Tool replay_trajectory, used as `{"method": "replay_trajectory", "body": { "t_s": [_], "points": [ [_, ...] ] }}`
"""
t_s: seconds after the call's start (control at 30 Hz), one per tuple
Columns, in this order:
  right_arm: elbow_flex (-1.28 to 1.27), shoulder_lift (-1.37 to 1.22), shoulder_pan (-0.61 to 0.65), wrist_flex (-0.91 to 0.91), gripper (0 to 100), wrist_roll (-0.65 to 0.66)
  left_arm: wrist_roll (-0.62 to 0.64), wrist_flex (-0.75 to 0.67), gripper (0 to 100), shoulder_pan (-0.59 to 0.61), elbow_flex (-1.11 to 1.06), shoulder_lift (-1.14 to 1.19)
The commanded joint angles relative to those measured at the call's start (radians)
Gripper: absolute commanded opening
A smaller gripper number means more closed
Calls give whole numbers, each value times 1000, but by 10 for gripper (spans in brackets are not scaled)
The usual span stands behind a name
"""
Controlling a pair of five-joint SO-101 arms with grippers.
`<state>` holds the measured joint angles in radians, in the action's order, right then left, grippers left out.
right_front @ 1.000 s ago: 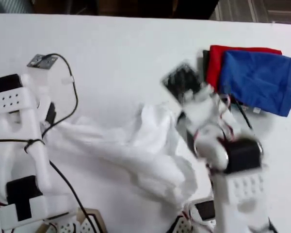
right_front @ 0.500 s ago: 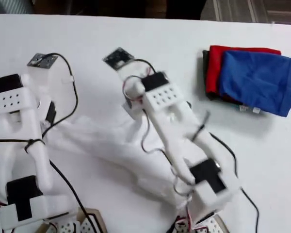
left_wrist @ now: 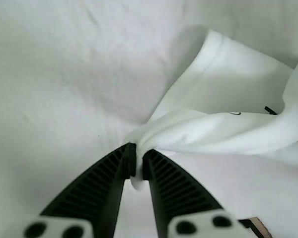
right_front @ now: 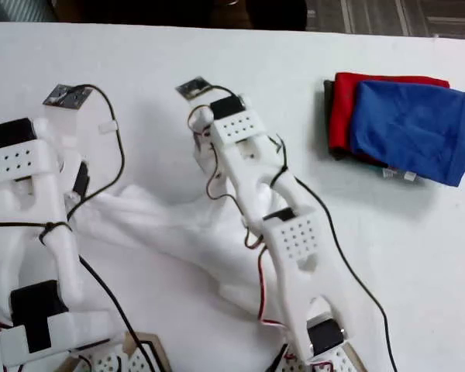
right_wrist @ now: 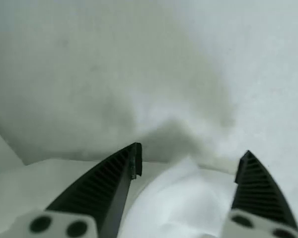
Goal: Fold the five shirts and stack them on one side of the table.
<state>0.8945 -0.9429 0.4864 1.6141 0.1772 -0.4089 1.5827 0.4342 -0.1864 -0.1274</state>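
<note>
Two claws work one garment. The left claw (left_wrist: 137, 161) is pinched nearly closed on a gathered edge of the white shirt (left_wrist: 228, 129), with a small tuft of cloth squeezed between its jaws. The right claw (right_wrist: 191, 156) stands wide and grips nothing; it hangs just above another edge of the same shirt, with bare bench (right_wrist: 114, 64) beyond its tips.

Seen from above, the white shirt lies crumpled on the near half of the bench, between the two arms and partly under the right arm (right_front: 291, 240). It is drawn into a loose band whose long axis runs on a slant, from the left claw's pinch down to a bunched end by the right arm's base. White cloth on a white top is hard to read, so I cannot say which end is collar and which is hem.

At the far right side lies the stack: a blue shirt (right_front: 415, 128) on top, a red shirt (right_front: 345, 101) under it, and a dark shirt (right_front: 328, 97) showing at the edge.

By my reading, the step in hand is spreading this shirt flat before any fold. The next move calls for the right claw to drop onto the edge below it, close on it, and pull away from the left claw so the cloth opens out.
</note>
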Motion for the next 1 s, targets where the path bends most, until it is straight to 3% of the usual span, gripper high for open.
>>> {"method": "replay_trajectory", "body": {
  "t_s": [0.0,0.23,0.47,0.7,0.97],
  "points": [
    [173,-70,-22,99,204,-8,-5,-12,26,8,8,-44],
    [252,-108,-22,154,170,-8,-5,-31,26,8,4,-43],
    [152,13,-24,156,170,-6,-5,-32,26,31,4,-43],
    [-35,87,-18,154,274,-3,-5,-32,26,46,7,-43],
    [-43,96,-22,154,202,-2,-5,-32,26,44,4,-43]
  ]
}}
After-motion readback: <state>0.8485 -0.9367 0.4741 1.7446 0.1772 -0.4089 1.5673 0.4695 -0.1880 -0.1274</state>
